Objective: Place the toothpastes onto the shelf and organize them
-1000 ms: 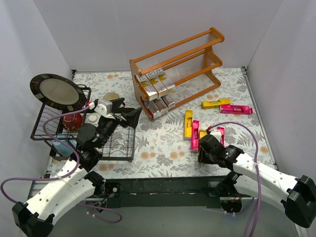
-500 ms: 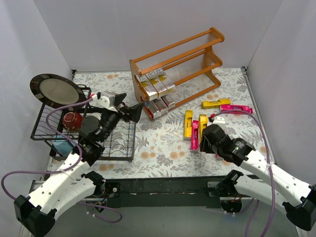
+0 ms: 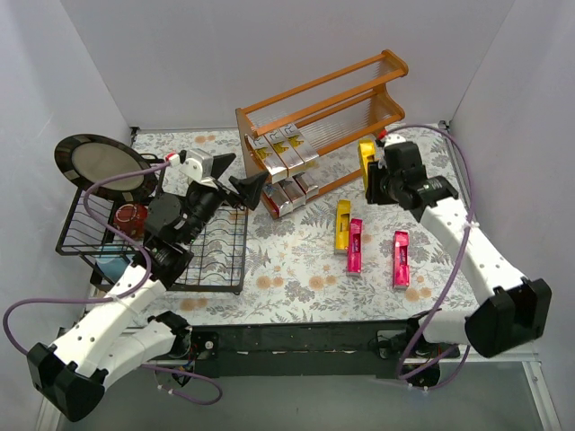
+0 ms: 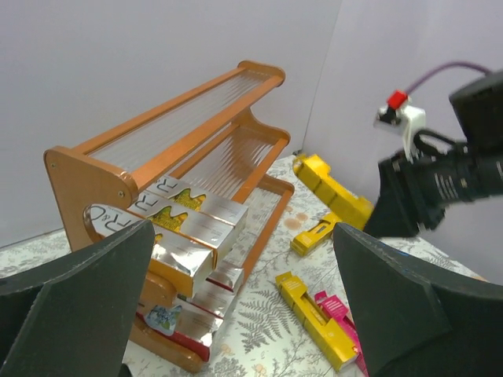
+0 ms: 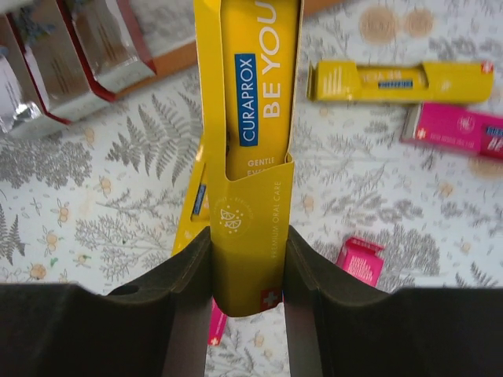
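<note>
The orange-brown shelf (image 3: 346, 99) stands at the back, with silver toothpastes (image 3: 286, 149) on its middle tier and more on the bottom tier (image 3: 289, 194). My right gripper (image 3: 372, 176) hangs by the shelf's right end, shut on a yellow toothpaste carton (image 5: 251, 157) that points toward the shelf. On the table lie a yellow carton (image 3: 342, 224) and two magenta ones (image 3: 355, 245) (image 3: 401, 258). The right wrist view shows another yellow carton (image 5: 401, 81) and a magenta one (image 5: 452, 129). My left gripper (image 3: 241, 184) hovers open and empty by the shelf's left end (image 4: 86, 177).
A black wire dish rack (image 3: 90, 235) at the left holds a dark plate (image 3: 103, 166) and a red cup (image 3: 132, 217). White walls close in the table on three sides. Floral cloth covers the table.
My right arm has lifted the yellow carton from the front of the table and carried it back toward the shelf's right end. The left gripper has drifted slightly nearer the shelf, still open.
</note>
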{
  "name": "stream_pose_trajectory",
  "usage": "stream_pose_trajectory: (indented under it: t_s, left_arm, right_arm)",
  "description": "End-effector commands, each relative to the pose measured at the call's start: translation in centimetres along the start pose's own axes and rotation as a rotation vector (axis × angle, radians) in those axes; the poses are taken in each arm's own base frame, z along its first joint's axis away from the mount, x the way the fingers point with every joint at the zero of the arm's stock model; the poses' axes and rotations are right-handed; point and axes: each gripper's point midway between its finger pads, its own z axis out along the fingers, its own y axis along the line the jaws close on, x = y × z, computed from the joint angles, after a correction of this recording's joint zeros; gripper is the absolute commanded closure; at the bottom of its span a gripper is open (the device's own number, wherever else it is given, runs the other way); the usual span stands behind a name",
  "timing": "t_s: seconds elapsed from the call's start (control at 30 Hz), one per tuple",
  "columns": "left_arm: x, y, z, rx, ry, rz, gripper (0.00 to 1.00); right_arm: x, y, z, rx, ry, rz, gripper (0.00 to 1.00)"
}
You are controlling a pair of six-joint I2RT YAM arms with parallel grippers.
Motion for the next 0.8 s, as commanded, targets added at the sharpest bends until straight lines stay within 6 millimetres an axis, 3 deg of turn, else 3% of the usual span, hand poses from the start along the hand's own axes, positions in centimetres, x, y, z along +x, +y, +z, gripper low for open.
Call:
stream_pose_trajectory:
  t_s: [0.0,0.03,0.07,0.1,0.13,0.3,0.47,0.5,0.53,0.6,0.77]
  left_arm:
    - [0.6,1.2,-1.1,-0.035,-0.005,0.065,0.02]
    - [0.3,1.1,-1.5,-0.033,-0.014,0.066,0.02]
    - [0.9,1.2,-1.7,-0.034,-0.008,0.066,0.02]
    - [0.8,1.2,-1.9,-0.033,-0.016,0.070,0.02]
    - [0.5,1.7,-2.2,-0.064,-0.030,0.076,0.02]
    - [0.7,2.9,-2.5,-0.121,-0.034,0.106,0.02]
    - [1.0,3.3,-2.6,-0.138,-0.047,0.129,0.02]
    - [1.3,3.5,-2.5,-0.142,-0.038,0.132,0.02]
    - [1.4,3.5,-2.5,-0.144,-0.033,0.134,0.02]
    - [1.7,3.5,-2.4,-0.140,-0.029,0.140,0.02]
    - [2.6,3.6,-2.3,-0.136,-0.014,0.151,0.02]
  right_arm:
    - [-8.4,1.3,0.5,-0.141,-0.184,-0.153,0.65]
    - [-9.2,0.5,0.9,-0.144,-0.189,-0.149,0.65]
    - [-11.5,0.4,0.5,-0.149,-0.228,-0.141,0.65]
    - [-11.4,-0.1,2.4,-0.157,-0.188,-0.173,0.65]
    - [-12.3,-1.1,2.9,-0.153,-0.191,-0.164,0.65]
    - [-16.0,-2.1,7.1,-0.172,-0.193,-0.211,0.65]
    - [-17.8,-4.4,10.4,-0.135,-0.172,-0.251,0.65]
    - [-17.1,-4.8,12.1,-0.131,-0.134,-0.251,0.66]
    - [-18.6,-5.2,11.7,-0.118,-0.159,-0.256,0.66]
    - [-18.6,-5.9,13.2,-0.103,-0.154,-0.269,0.66]
    - [-21.5,-7.5,14.8,-0.072,-0.250,-0.306,0.65]
